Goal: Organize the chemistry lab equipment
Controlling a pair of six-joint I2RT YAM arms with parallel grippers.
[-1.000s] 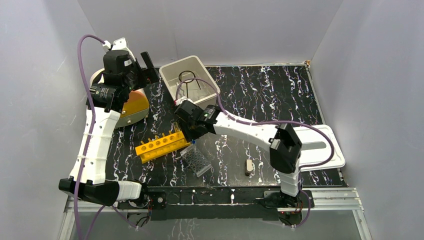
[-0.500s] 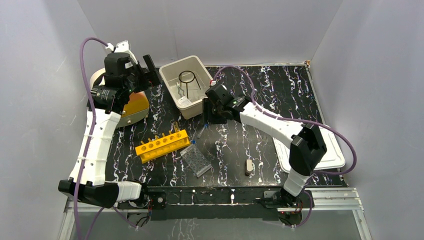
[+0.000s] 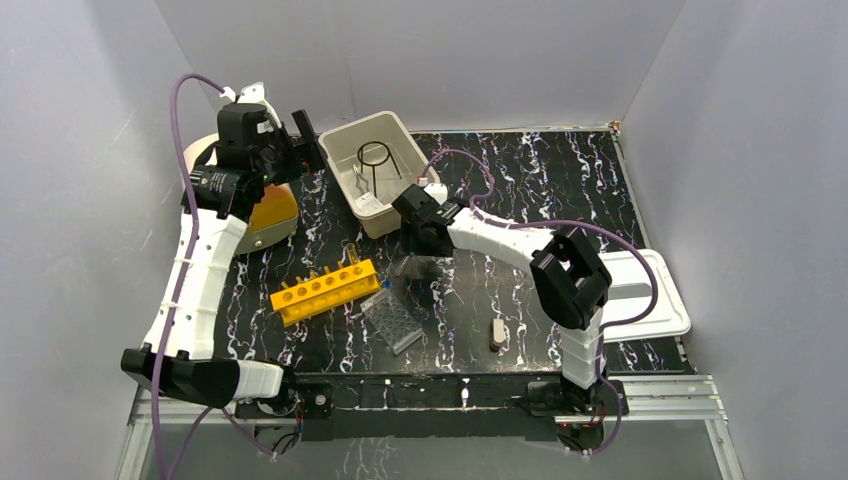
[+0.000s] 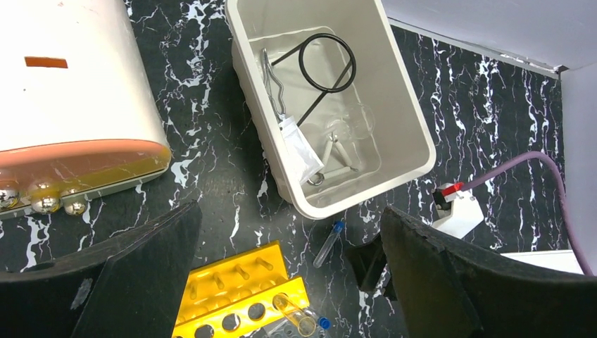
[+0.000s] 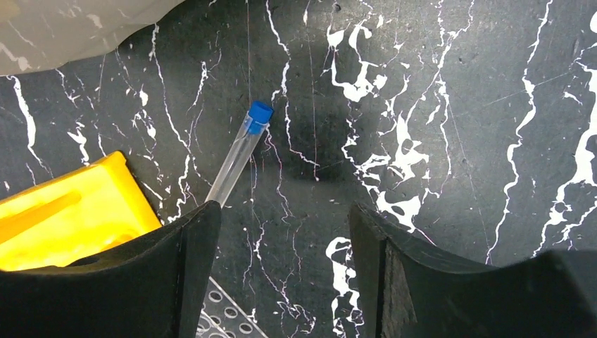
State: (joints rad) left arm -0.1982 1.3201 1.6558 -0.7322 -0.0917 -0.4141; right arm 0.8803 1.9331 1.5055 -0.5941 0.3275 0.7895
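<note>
Left tool (image 4: 290, 215) hung open above the beige tub (image 4: 401, 113); right tool (image 5: 281, 218), open and empty, hovered over a blue-capped tube (image 5: 236, 158).

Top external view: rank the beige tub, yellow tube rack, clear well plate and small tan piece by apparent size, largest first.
1. beige tub
2. yellow tube rack
3. clear well plate
4. small tan piece
None sits much nearer the camera than the others, so the order looks safe; the rack's margin over the plate is the narrowest.

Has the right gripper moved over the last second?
Yes. The right gripper left the yellow rack's right end and now sits farther right and back, by the beige tub's near corner.
</note>
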